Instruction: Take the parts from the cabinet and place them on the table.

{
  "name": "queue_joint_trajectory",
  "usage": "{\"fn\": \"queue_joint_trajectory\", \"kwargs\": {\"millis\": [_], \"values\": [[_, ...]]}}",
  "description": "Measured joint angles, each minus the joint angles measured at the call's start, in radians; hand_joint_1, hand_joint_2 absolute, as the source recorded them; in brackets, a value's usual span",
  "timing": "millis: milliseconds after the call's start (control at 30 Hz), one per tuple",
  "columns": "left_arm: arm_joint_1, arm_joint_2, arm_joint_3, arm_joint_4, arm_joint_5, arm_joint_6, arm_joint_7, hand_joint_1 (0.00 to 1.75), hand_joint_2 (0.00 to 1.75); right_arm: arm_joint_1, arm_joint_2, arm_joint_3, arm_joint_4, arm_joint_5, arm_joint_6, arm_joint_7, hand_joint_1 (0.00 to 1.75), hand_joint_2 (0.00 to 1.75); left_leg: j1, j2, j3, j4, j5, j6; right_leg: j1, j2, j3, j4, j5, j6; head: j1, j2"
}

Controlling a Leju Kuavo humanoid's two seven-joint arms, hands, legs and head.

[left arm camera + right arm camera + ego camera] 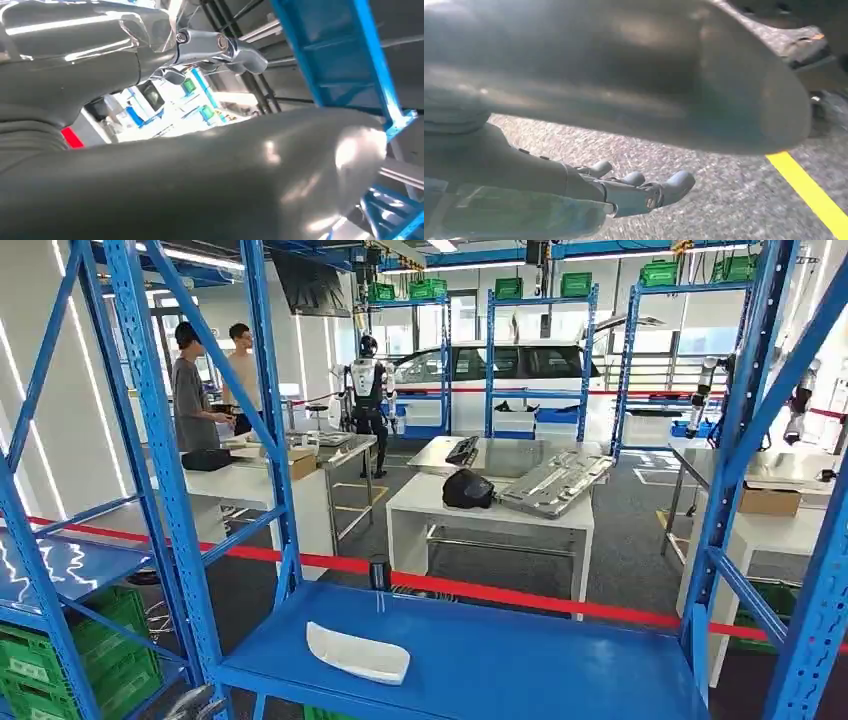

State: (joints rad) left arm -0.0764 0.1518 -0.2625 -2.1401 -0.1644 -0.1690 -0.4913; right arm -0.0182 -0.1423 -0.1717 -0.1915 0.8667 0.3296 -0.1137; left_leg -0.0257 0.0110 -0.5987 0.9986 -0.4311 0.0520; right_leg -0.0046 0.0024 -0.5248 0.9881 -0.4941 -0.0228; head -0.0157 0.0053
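Observation:
A white curved part [357, 653] lies alone on the blue cabinet shelf [520, 660], left of its middle and near the front edge. In the left wrist view my left hand [190, 175] is close to the blue rack frame [345, 55], with its fingers [235, 50] stretched out and nothing in them. My right hand [614, 100] hangs over the grey floor, its fingers [644, 192] straight and apart, also holding nothing. Neither hand touches the part.
Blue rack uprights [165, 460] frame the shelf on both sides. Green crates [90, 660] sit low on the left. Behind red tape [500, 590] is a white table [440, 512] carrying a black object and a metal panel. Two people [205, 390] and another humanoid [367, 390] are far back.

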Motion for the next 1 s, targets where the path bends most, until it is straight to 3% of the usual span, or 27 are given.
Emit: {"fn": "queue_joint_trajectory", "kwargs": {"millis": [33, 67, 100, 133, 200, 233, 267, 300, 333, 367, 433, 467, 500, 533, 567, 633, 667, 700, 767, 800, 833, 867, 933, 967, 1000], "values": [[-0.001, 0.005, -0.001, 0.004, 0.007, -0.003, 0.002, 0.0, 0.0, -0.001, 0.002, 0.0, 0.0, 0.0, 0.001, 0.0, 0.0, 0.0, -0.001, -0.002, 0.0, -0.008, -0.002, 0.004, 0.001, -0.002, 0.009, -0.004, 0.003, 0.006, 0.003, 0.0], [-0.005, 0.009, -0.004, 0.007, 0.014, -0.007, 0.003, 0.0, 0.0, 0.001, 0.01, 0.001, 0.0, 0.0, 0.002, -0.003, 0.0, 0.0, -0.004, -0.005, 0.012, -0.025, -0.002, 0.005, 0.002, -0.008, 0.009, 0.016, 0.02, 0.023, -0.002, 0.0], [-0.01, 0.015, -0.01, 0.01, 0.019, -0.008, 0.005, 0.0, 0.0, 0.003, 0.01, 0.001, 0.0, -0.002, 0.002, -0.006, 0.0, 0.0, 0.003, -0.012, 0.032, -0.038, 0.0, 0.012, 0.006, -0.008, 0.018, 0.015, 0.02, 0.026, 0.0, 0.0], [-0.015, 0.017, -0.017, 0.013, 0.025, -0.011, 0.008, 0.0, 0.0, 0.003, 0.015, 0.001, 0.0, -0.004, 0.0, -0.01, 0.0, 0.0, 0.007, -0.01, 0.058, -0.052, 0.003, 0.013, 0.004, -0.007, 0.011, 0.031, -0.001, 0.022, 0.001, 0.0], [-0.029, 0.022, -0.028, 0.019, 0.03, -0.011, 0.014, 0.0, 0.0, 0.004, 0.016, 0.0, 0.0, -0.009, -0.007, -0.016, 0.0, 0.0, 0.011, -0.01, 0.064, -0.053, 0.003, 0.016, 0.0, -0.002, -0.047, 0.139, -0.054, 0.017, 0.002, 0.0], [-0.029, 0.023, -0.034, 0.022, 0.03, -0.011, 0.02, 0.0, 0.0, 0.004, 0.016, 0.0, 0.0, -0.011, -0.01, -0.018, 0.0, 0.0, 0.011, -0.011, 0.064, -0.053, 0.0, 0.016, -0.004, -0.002, -0.103, 0.23, -0.09, 0.015, 0.005, 0.0], [-0.029, 0.026, -0.038, 0.026, 0.03, -0.011, 0.021, 0.0, 0.0, 0.004, 0.018, 0.0, 0.0, -0.011, -0.01, -0.018, 0.0, 0.0, 0.012, -0.012, 0.064, -0.052, -0.003, 0.013, -0.008, -0.002, -0.144, 0.291, -0.109, 0.022, 0.005, 0.0], [-0.03, 0.027, -0.042, 0.029, 0.03, -0.011, 0.022, 0.0, 0.0, 0.006, 0.019, 0.0, 0.0, -0.011, -0.01, -0.018, 0.0, 0.0, 0.014, -0.013, 0.067, -0.052, -0.006, 0.009, -0.014, -0.002, -0.167, 0.311, -0.107, 0.032, 0.007, 0.0], [-0.03, 0.028, -0.043, 0.031, 0.03, -0.011, 0.023, 0.0, 0.0, 0.011, 0.021, 0.0, 0.0, -0.011, -0.01, -0.018, 0.0, 0.0, 0.018, -0.016, 0.072, -0.051, -0.011, 0.002, -0.021, -0.003, -0.163, 0.281, -0.084, 0.049, 0.006, 0.0], [-0.03, 0.029, -0.044, 0.034, 0.03, -0.011, 0.023, 0.0, 0.0, 0.014, 0.021, 0.0, 0.0, -0.011, -0.01, -0.018, 0.0, 0.0, 0.023, -0.018, 0.079, -0.048, -0.018, -0.006, -0.028, -0.003, -0.138, 0.211, -0.044, 0.071, 0.007, 0.0], [-0.032, 0.031, -0.046, 0.036, 0.031, -0.011, 0.026, 0.0, 0.0, 0.015, 0.022, 0.0, 0.001, -0.011, -0.01, -0.018, 0.0, 0.0, 0.033, -0.018, 0.089, -0.031, -0.038, -0.026, -0.044, -0.003, -0.065, 0.023, 0.054, 0.101, 0.008, 0.0], [-0.033, 0.032, -0.05, 0.036, 0.033, -0.011, 0.032, 0.0, 0.0, 0.015, 0.031, 0.0, 0.004, -0.011, -0.008, -0.018, 0.0, 0.0, 0.03, -0.016, 0.09, -0.023, -0.049, -0.038, -0.037, -0.003, -0.078, 0.036, 0.037, 0.088, 0.011, 0.0], [-0.037, 0.034, -0.052, 0.037, 0.034, -0.011, 0.039, 0.0, 0.0, 0.013, 0.029, 0.0, 0.005, -0.013, -0.005, -0.018, 0.0, 0.0, 0.03, -0.016, 0.079, -0.012, -0.057, -0.044, -0.033, -0.011, -0.08, 0.034, 0.007, 0.053, 0.01, -0.001], [-0.039, 0.034, -0.055, 0.037, 0.037, -0.011, 0.045, 0.0, 0.0, 0.013, 0.033, 0.0, 0.005, -0.014, 0.0, -0.015, 0.0, 0.0, 0.028, -0.014, 0.076, -0.011, -0.067, -0.051, -0.033, -0.006, -0.073, 0.035, 0.033, 0.043, 0.007, 0.001], [-0.039, 0.035, -0.057, 0.037, 0.037, -0.011, 0.048, 0.0, 0.0, 0.015, 0.033, 0.0, 0.005, -0.014, 0.002, -0.013, 0.0, 0.0, 0.03, -0.014, 0.089, 0.0, -0.067, -0.055, -0.035, -0.006, -0.072, 0.036, 0.031, 0.032, 0.007, 0.0], [-0.04, 0.037, -0.059, 0.034, 0.039, -0.011, 0.055, 0.0, 0.0, 0.019, 0.041, 0.0, 0.006, -0.013, 0.002, -0.011, 0.0, 0.0, 0.037, -0.011, 0.086, 0.012, -0.074, -0.061, -0.036, -0.003, -0.052, 0.034, 0.027, 0.021, 0.005, 0.002], [-0.041, 0.037, -0.06, 0.032, 0.04, -0.011, 0.055, 0.0, 0.0, 0.019, 0.044, 0.0, 0.006, -0.013, 0.002, -0.011, 0.0, 0.0, 0.039, -0.011, 0.062, 0.058, -0.085, -0.065, -0.035, -0.002, -0.045, 0.034, 0.023, 0.015, 0.002, 0.0], [-0.041, 0.037, -0.061, 0.032, 0.04, -0.011, 0.056, 0.0, 0.0, 0.018, 0.045, 0.0, 0.006, -0.013, 0.002, -0.011, 0.0, 0.0, 0.039, -0.012, 0.014, 0.136, -0.11, -0.071, -0.034, -0.002, -0.042, 0.034, 0.019, 0.009, 0.0, 0.001], [-0.04, 0.037, -0.063, 0.032, 0.04, -0.011, 0.059, 0.0, 0.0, 0.018, 0.045, 0.0, 0.006, -0.014, -0.01, -0.013, 0.0, 0.0, 0.039, -0.011, -0.088, 0.281, -0.17, -0.076, -0.03, 0.0, -0.036, 0.034, 0.008, 0.006, -0.001, 0.0], [-0.039, 0.037, -0.064, 0.032, 0.04, -0.011, 0.059, 0.0, 0.0, 0.02, 0.045, -0.001, 0.006, -0.014, -0.019, -0.015, 0.0, 0.0, 0.039, -0.012, -0.123, 0.315, -0.175, -0.075, -0.027, 0.0, -0.031, 0.034, 0.002, 0.005, -0.001, 0.001], [-0.038, 0.037, -0.064, 0.032, 0.04, -0.011, 0.059, 0.0, 0.0, 0.021, 0.043, -0.001, 0.006, -0.014, -0.024, -0.016, 0.0, 0.0, 0.039, -0.012, -0.131, 0.304, -0.154, -0.071, -0.024, 0.001, -0.023, 0.034, -0.004, 0.006, -0.002, 0.001], [-0.037, 0.036, -0.064, 0.031, 0.04, -0.011, 0.059, 0.0, 0.0, 0.022, 0.041, -0.001, 0.006, -0.014, -0.027, -0.017, 0.0, 0.0, 0.038, -0.012, -0.119, 0.255, -0.112, -0.065, -0.021, 0.002, -0.014, 0.034, -0.011, 0.005, -0.002, 0.001], [-0.037, 0.035, -0.064, 0.024, 0.04, -0.009, 0.058, 0.0, 0.0, 0.021, 0.039, -0.001, 0.006, -0.014, -0.035, -0.023, 0.0, 0.0, 0.027, -0.011, -0.049, 0.073, 0.005, -0.037, -0.013, 0.004, 0.009, 0.032, -0.025, 0.005, -0.003, 0.001], [-0.037, 0.035, -0.064, 0.018, 0.04, -0.009, 0.058, 0.0, 0.0, 0.021, 0.04, -0.001, 0.006, -0.014, -0.037, -0.026, 0.0, 0.0, 0.018, -0.012, -0.03, 0.028, 0.02, -0.02, -0.017, 0.004, 0.007, 0.03, -0.03, 0.006, -0.002, 0.001], [-0.035, 0.033, -0.064, 0.017, 0.04, -0.009, 0.058, 0.0, 0.0, 0.02, 0.039, -0.001, 0.006, -0.014, -0.04, -0.027, 0.0, 0.0, 0.012, -0.01, -0.036, 0.041, -0.029, -0.015, -0.013, 0.007, 0.02, 0.023, -0.033, 0.012, 0.0, 0.0]]}}
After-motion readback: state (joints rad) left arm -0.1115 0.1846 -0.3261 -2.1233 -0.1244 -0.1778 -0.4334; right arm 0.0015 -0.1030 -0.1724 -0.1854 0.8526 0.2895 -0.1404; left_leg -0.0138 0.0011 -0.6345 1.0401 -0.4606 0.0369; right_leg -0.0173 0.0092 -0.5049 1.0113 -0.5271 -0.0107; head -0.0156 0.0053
